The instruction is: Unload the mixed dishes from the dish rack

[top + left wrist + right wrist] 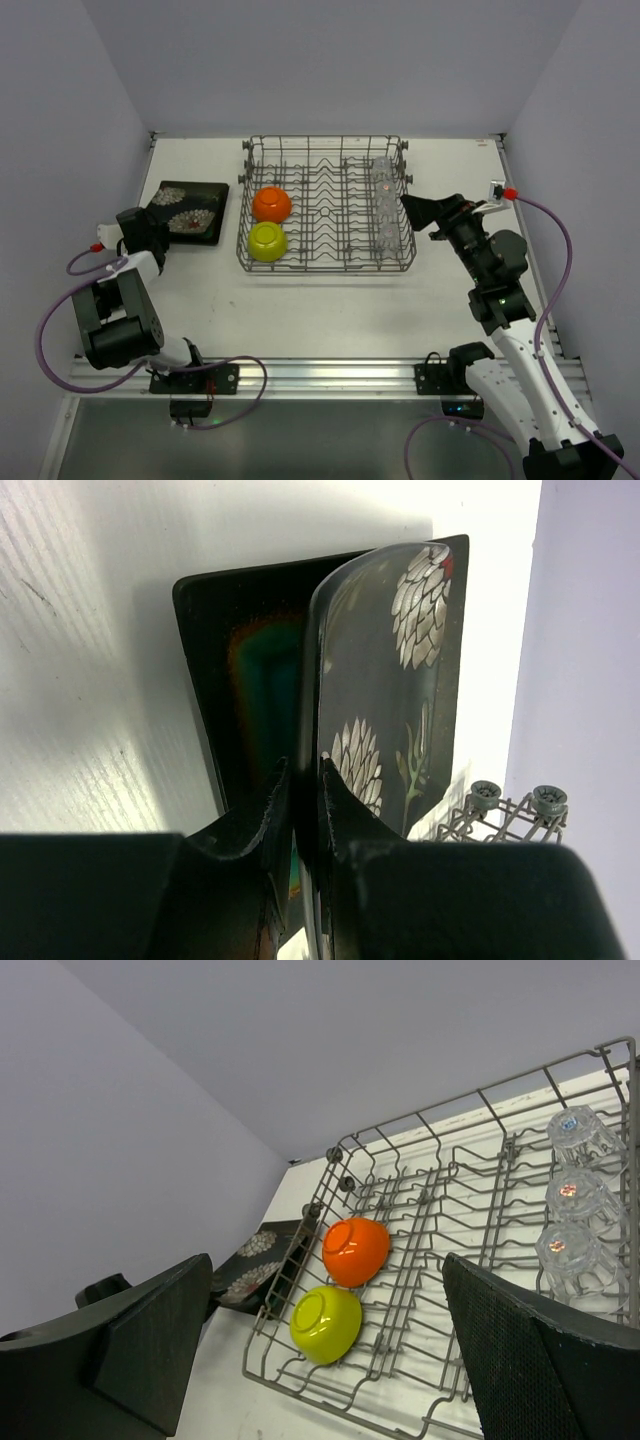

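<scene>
My left gripper is narrowed to a thin gap and clamps the near rim of the flowered black plate, one finger on each face. That plate lies out ahead of my fingers, toward the far side, over the teal-centred black plate, which sits flat on the white table. The flowered plate covers the teal one's far part; I cannot tell whether the two touch. Both plates are outside the dish rack, just beside its left end.

My right gripper is spread wide and holds nothing. It hangs at the rack's right end, pointing left across the wires. The clear glasses stand in a row along that right end, just beside my fingers, bottoms up; my right wrist view shows three of them. Well apart from this gripper, at the rack's left end, the orange bowl and the yellow-green bowl lie upside down, touching or nearly so, the orange one on the far side, the yellow-green one on the near side
</scene>
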Controlling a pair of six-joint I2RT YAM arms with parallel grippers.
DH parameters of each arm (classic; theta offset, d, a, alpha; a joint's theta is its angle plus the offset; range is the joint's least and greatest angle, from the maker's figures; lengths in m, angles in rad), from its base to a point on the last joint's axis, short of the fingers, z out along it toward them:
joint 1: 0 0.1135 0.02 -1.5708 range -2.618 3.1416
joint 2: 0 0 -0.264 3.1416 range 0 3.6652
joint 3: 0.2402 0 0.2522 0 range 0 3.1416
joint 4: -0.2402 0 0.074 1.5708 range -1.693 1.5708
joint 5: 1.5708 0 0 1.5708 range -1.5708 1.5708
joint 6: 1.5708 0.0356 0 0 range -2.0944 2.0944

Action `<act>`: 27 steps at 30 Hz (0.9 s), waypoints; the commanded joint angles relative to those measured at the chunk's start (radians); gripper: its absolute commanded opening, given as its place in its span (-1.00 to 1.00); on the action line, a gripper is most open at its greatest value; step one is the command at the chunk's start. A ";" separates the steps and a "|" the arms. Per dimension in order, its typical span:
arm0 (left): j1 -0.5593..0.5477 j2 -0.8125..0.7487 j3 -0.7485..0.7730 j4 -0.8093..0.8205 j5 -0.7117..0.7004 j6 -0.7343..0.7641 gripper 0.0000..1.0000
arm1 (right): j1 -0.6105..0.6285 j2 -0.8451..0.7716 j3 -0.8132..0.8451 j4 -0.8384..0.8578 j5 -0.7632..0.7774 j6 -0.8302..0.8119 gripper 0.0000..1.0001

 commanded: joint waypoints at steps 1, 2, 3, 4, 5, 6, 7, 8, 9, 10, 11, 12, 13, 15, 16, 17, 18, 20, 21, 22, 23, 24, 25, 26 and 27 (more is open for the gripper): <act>0.008 -0.006 0.027 0.169 -0.022 -0.030 -0.74 | -0.003 -0.011 0.026 0.029 0.026 -0.018 0.98; 0.008 0.000 0.028 0.174 -0.028 -0.030 -0.73 | -0.004 -0.010 0.023 0.030 0.024 -0.016 0.98; 0.008 0.010 0.033 0.175 -0.024 -0.030 -0.72 | -0.003 -0.010 0.022 0.030 0.024 -0.016 0.98; 0.006 0.033 0.039 0.174 -0.012 -0.026 -0.72 | -0.003 -0.010 0.022 0.030 0.024 -0.016 0.98; 0.008 0.046 0.059 0.168 -0.007 -0.023 -0.72 | -0.003 -0.010 0.020 0.030 0.026 -0.015 0.98; 0.008 0.053 0.068 0.151 -0.007 -0.018 -0.72 | -0.004 -0.010 0.019 0.030 0.027 -0.015 0.98; 0.006 0.066 0.074 0.148 -0.005 -0.016 -0.70 | -0.003 -0.011 0.017 0.030 0.027 -0.015 0.98; 0.006 0.067 0.074 0.145 -0.005 -0.016 -0.67 | -0.003 -0.013 0.017 0.030 0.027 -0.016 0.98; 0.006 0.067 0.073 0.140 -0.007 -0.016 -0.64 | -0.004 -0.014 0.015 0.030 0.029 -0.016 0.98; 0.006 0.067 0.071 0.135 -0.007 -0.013 -0.58 | -0.003 -0.016 0.015 0.032 0.030 -0.016 0.98; 0.006 0.067 0.071 0.129 -0.007 -0.013 -0.56 | -0.003 -0.016 0.014 0.032 0.032 -0.016 0.98; 0.005 0.066 0.068 0.123 -0.007 -0.013 -0.52 | -0.004 -0.014 0.014 0.032 0.032 -0.016 0.98; 0.005 0.061 0.067 0.117 -0.007 -0.013 -0.43 | -0.004 -0.014 0.014 0.033 0.030 -0.015 0.98; 0.005 0.050 0.064 0.108 -0.004 -0.012 -0.18 | -0.004 -0.013 0.014 0.036 0.027 -0.013 0.98; 0.005 0.047 0.064 0.108 0.001 -0.010 -0.14 | -0.004 -0.013 0.012 0.036 0.026 -0.013 0.98; 0.003 0.044 0.065 0.106 0.004 -0.009 -0.10 | -0.004 -0.013 0.012 0.036 0.026 -0.013 0.98; 0.001 0.040 0.067 0.100 0.005 -0.009 0.00 | -0.004 -0.013 0.012 0.036 0.027 -0.013 0.98; -0.005 0.027 0.076 0.091 0.001 -0.006 0.07 | -0.003 -0.014 0.011 0.038 0.026 -0.012 0.98; -0.009 0.026 0.077 0.074 -0.002 -0.006 0.08 | -0.004 -0.014 0.011 0.038 0.026 -0.012 0.98; -0.012 0.021 0.087 0.068 -0.005 -0.001 0.08 | -0.004 -0.014 0.011 0.038 0.026 -0.012 0.98; -0.014 0.020 0.090 0.053 -0.008 0.000 0.09 | -0.004 -0.016 0.011 0.038 0.027 -0.012 0.98; -0.018 0.018 0.091 0.045 -0.014 0.000 0.09 | -0.004 -0.016 0.011 0.038 0.027 -0.012 0.98; -0.018 0.018 0.100 0.034 -0.016 0.002 0.09 | -0.004 -0.017 0.009 0.038 0.027 -0.012 0.98; -0.020 0.020 0.105 0.010 -0.019 0.004 0.09 | -0.003 -0.017 0.009 0.039 0.027 -0.012 0.98; -0.023 0.021 0.110 -0.001 -0.027 0.004 0.09 | -0.004 -0.017 0.009 0.038 0.027 -0.012 0.98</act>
